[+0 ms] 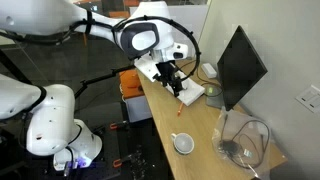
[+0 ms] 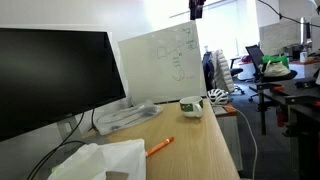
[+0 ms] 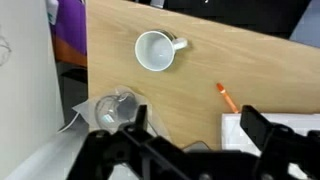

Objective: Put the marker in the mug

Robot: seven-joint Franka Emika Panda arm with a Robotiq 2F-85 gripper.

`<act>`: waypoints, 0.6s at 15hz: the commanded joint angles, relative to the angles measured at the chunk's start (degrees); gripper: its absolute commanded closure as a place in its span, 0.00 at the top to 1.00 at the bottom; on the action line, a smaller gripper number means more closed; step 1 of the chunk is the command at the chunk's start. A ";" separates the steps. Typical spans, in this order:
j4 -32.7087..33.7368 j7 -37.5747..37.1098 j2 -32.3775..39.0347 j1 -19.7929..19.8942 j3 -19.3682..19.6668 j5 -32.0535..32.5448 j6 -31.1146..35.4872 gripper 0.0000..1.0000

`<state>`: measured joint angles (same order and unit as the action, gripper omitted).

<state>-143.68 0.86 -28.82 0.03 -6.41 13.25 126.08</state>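
Gripper (image 3: 193,122): jaws spread wide, nothing between them; its base is cropped in the wrist view.
Marker (image 3: 228,97): flat on worktop (image 3: 200,65), apart from mug.
Mug (image 3: 155,51): upright, interior bright.

Bright, even light on the table (image 3: 200,70). Washed out to near white across the background (image 2: 235,25) in an exterior view. Soft, faint shadows only. Dark and blurred up close on the gripper (image 3: 192,125) in the wrist view.
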 commanded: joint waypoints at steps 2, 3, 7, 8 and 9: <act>0.15 -0.36 0.05 -0.84 0.74 0.45 -0.19 1.00; 0.16 -0.36 0.05 -0.84 0.74 0.45 -0.19 1.00; 1.56 4.68 3.19 -3.23 2.18 -2.38 -1.33 1.00; 2.18 8.01 5.65 -4.59 2.82 -3.39 -0.60 1.00; 2.95 9.87 8.96 -5.55 3.23 -4.88 0.79 1.00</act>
<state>-143.61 4.40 -26.81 -2.23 -5.53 11.58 126.00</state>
